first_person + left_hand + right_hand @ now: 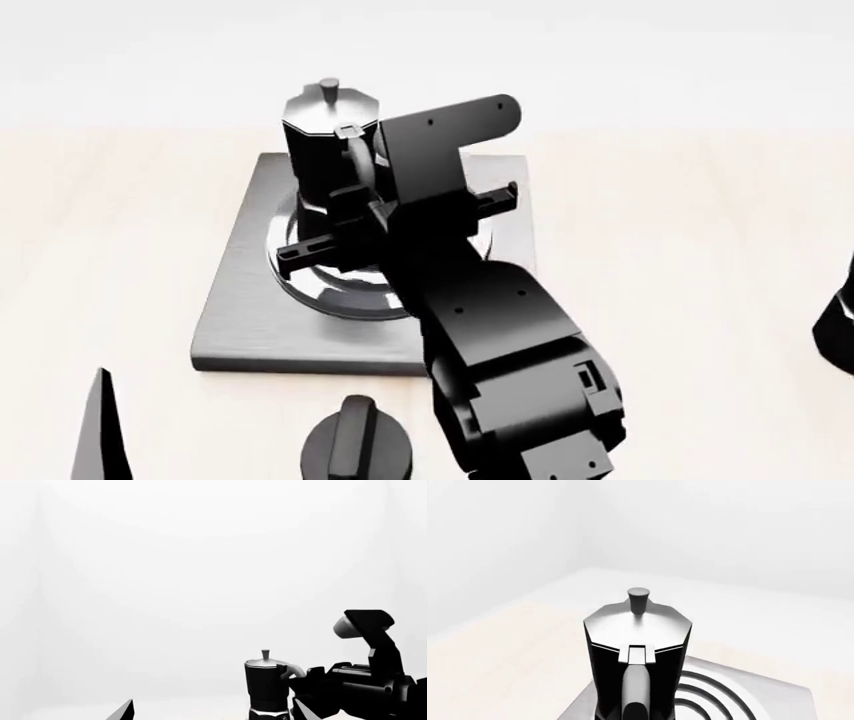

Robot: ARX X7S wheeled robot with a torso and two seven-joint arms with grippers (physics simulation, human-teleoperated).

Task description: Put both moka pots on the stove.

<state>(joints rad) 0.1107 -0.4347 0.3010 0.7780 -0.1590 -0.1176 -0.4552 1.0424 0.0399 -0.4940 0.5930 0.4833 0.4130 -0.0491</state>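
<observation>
The moka pot [330, 140] stands upright on the stove [240, 300], at the far edge of the ring burner [327, 290], its handle [635, 690] pointing straight back at the right gripper [360, 195]. That arm is plainly the nearer; its jaws sit at the handle, but whether they clench it I cannot tell. The left gripper [207, 712] hangs released, well apart. A second pot shows in part at the right edge.

black ridged knob [355, 440], pale wooden table [694, 300]
</observation>
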